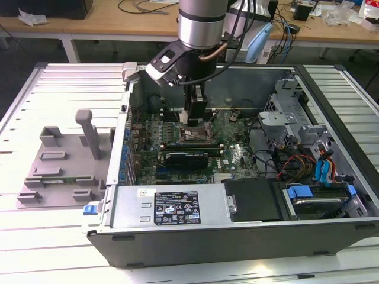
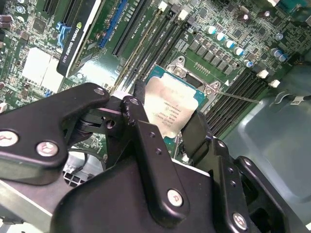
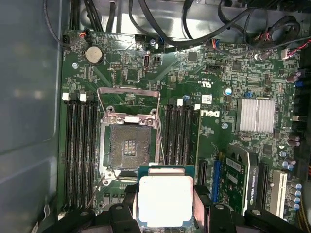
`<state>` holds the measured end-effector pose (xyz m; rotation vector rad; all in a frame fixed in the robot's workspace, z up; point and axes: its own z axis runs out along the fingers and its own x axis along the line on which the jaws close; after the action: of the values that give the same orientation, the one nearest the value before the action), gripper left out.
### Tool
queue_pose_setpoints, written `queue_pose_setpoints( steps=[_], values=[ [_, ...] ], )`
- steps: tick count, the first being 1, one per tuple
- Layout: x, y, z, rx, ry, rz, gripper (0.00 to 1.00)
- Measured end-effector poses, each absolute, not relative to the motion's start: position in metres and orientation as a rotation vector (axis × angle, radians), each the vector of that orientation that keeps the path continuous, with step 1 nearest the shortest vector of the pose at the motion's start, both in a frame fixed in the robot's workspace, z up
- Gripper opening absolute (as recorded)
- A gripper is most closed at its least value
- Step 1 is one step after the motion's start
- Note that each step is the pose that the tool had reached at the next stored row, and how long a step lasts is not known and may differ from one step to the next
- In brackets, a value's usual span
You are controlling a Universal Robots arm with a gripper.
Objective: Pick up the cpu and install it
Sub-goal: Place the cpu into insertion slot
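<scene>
Your small flat square cpu (image 3: pixel 164 201), silvery-grey metal top, thin teal rim, clamped between the black fingers (image 2: pixel 141 126), arm (image 1: pixel 201 23) pointing straight down into the open grey computer case (image 1: pixel 177 234), cpu near the open black socket (image 3: pixel 129 145).

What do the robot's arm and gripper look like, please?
The arm is a silver-grey cylinder with a dark band, black cables and a copper-coloured loop running alongside. The gripper is matte black, built of jointed links with silvery pins, ending in two flat black fingers.
</scene>
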<state>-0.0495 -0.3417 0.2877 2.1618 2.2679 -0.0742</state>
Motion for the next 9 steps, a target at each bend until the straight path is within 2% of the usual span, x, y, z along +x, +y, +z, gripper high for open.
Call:
queue_pose_setpoints(
  steps=[9],
  values=[
    [-0.0458, -0.3413, 0.2796, 2.162, 2.268, -0.074, 0.55]
  ],
)
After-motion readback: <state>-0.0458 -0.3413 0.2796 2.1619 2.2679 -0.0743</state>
